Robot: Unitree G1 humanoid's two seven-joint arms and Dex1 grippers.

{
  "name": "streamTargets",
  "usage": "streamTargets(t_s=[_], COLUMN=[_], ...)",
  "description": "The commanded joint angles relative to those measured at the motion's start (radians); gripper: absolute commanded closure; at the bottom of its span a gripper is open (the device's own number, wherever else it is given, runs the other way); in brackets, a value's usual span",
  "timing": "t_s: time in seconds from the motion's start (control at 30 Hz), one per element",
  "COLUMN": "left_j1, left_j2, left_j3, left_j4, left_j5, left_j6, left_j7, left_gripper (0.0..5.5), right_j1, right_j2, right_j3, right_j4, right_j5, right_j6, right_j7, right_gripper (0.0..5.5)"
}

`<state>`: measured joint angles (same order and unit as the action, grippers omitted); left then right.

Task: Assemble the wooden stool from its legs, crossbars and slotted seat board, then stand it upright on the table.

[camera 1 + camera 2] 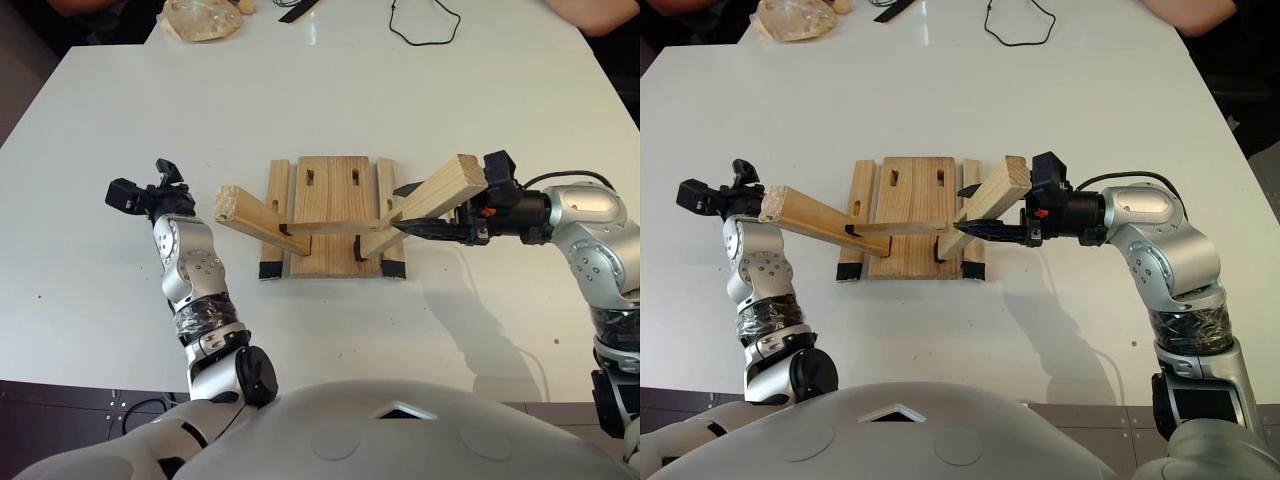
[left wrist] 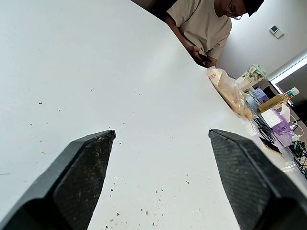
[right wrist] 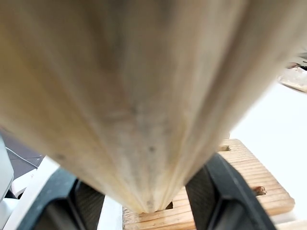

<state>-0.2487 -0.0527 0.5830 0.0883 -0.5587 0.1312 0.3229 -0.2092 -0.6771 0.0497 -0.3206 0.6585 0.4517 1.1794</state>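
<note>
The slotted seat board lies flat at the table's middle. Two wooden legs stand in it, each tilted outward: the left leg and the right leg. A crossbar runs between them low down. My right gripper is shut on the right leg, with one finger on each side well above the board. My left gripper is open over bare table to the left of the stool, a hand's width from the left leg's top. Nothing is between its fingers.
Wooden bars with black end pads lie along both sides of the board. At the table's far edge are a clear plastic bag, a black strap and a thin black cable. Bare white table surrounds the stool.
</note>
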Motion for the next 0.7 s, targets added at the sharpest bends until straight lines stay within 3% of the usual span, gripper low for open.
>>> streamTargets(t_s=[0.03,0.5,0.7], left_j1=[0.038,0.080,0.113], left_j2=[-0.013,-0.040,-0.031], left_j3=[-0.014,-0.039,-0.121], left_j4=[-0.020,-0.057,-0.145], left_j5=[0.012,0.015,0.085], left_j6=[0.000,-0.010,-0.017], left_j7=[0.011,0.015,-0.018], left_gripper=[1.88,1.88,1.88], right_j1=[-0.036,-0.030,-0.012], right_j2=[-0.006,-0.021,-0.037], right_j3=[-0.001,0.064,0.124], right_j4=[0.039,0.068,0.085], right_j5=[-0.026,-0.136,-0.211], right_j6=[-0.011,-0.017,-0.057], right_j7=[0.004,-0.050,-0.060], right_gripper=[3.40,3.40,3.40])
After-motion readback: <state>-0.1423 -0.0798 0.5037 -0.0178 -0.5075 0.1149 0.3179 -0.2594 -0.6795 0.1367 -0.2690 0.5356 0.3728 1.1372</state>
